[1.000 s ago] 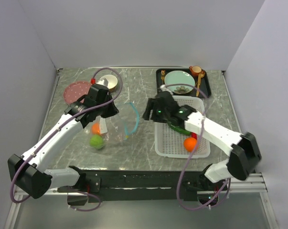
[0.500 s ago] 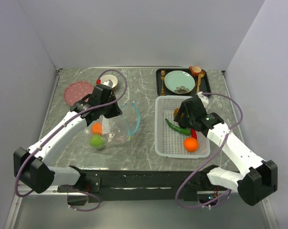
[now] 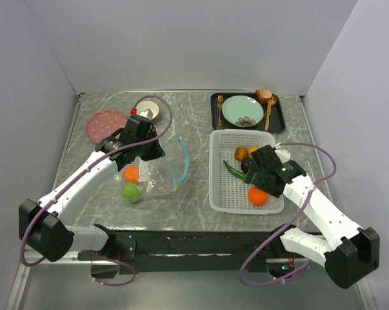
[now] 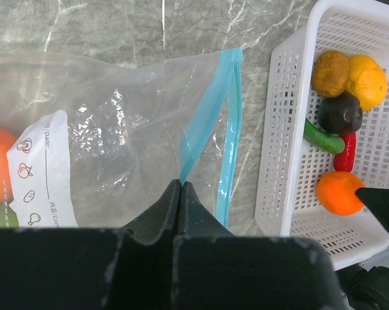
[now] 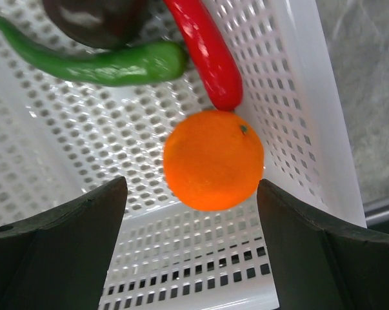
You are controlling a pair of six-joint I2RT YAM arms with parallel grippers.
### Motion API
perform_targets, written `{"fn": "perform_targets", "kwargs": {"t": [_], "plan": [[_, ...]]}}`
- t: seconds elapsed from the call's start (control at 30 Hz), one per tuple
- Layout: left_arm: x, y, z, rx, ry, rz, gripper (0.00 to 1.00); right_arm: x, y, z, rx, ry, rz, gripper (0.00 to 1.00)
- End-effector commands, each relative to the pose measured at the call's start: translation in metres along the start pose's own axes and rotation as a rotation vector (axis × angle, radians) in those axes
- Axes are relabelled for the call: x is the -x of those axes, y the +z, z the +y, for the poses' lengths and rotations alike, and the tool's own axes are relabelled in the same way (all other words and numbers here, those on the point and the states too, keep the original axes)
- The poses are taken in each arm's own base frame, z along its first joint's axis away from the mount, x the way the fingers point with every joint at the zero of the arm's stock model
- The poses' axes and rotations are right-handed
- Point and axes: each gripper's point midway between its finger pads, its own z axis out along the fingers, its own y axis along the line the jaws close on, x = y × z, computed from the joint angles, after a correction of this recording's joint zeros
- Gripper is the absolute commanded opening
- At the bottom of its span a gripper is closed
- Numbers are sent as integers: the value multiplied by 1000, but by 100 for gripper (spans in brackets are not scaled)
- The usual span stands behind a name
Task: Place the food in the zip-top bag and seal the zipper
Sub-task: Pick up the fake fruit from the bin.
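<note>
The zip-top bag (image 3: 157, 173) lies left of centre, holding an orange (image 3: 131, 173) and the green apple (image 3: 131, 191). My left gripper (image 4: 180, 184) is shut on the upper side of the teal zipper (image 4: 207, 110), lifting the mouth open toward the basket. My right gripper (image 5: 191, 194) is open, its fingers either side of an orange (image 5: 213, 159) in the white basket (image 3: 226, 194), not touching it. The green pepper (image 5: 97, 62), red chili (image 5: 204, 48) and dark round fruit (image 5: 94, 19) lie just beyond. A yellow-brown fruit (image 4: 330, 72) and a yellow-orange one (image 4: 367, 81) sit at the basket's far end.
A black tray (image 3: 279, 119) with a teal plate (image 3: 242, 110), cup and cutlery stands behind the basket. A pink plate (image 3: 107, 121) and a small bowl (image 3: 147, 111) sit at the back left. The basket's right wall is close to my right fingers.
My right arm has swung from the bag's mouth to the right and come down over the orange in the basket. My left gripper still holds the zipper edge, shifted slightly.
</note>
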Motion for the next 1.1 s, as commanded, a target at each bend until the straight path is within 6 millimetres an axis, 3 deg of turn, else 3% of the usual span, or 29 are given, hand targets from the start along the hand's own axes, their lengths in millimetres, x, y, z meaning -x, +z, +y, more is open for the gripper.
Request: {"fn": "perform_targets", "kwargs": {"t": [0.0, 0.13, 0.3, 0.47, 0.6, 0.73, 0.93, 1.07], "plan": [[8, -3, -13, -61, 24, -24, 1, -7, 4, -5, -27, 51, 17, 88], [9, -4, -12, -55, 26, -27, 1, -6, 11, 1, -11, 83, 1, 89], [7, -5, -10, -49, 32, -22, 1, -20, 30, -2, -52, 68, 49, 89], [6, -6, -9, -46, 34, -17, 1, -23, 38, 12, 11, 58, 63, 88], [7, -6, -10, -48, 29, -21, 1, -19, 36, 38, 137, 37, 65, 82], [11, -8, -13, -52, 30, -25, 1, -3, 31, 67, 252, 19, 29, 76], [12, -5, -14, -49, 30, -22, 1, 17, 29, 108, 354, -22, 22, 76], [11, -5, -17, -60, 11, -15, 1, 26, 30, 133, 413, -88, 32, 81]]}}
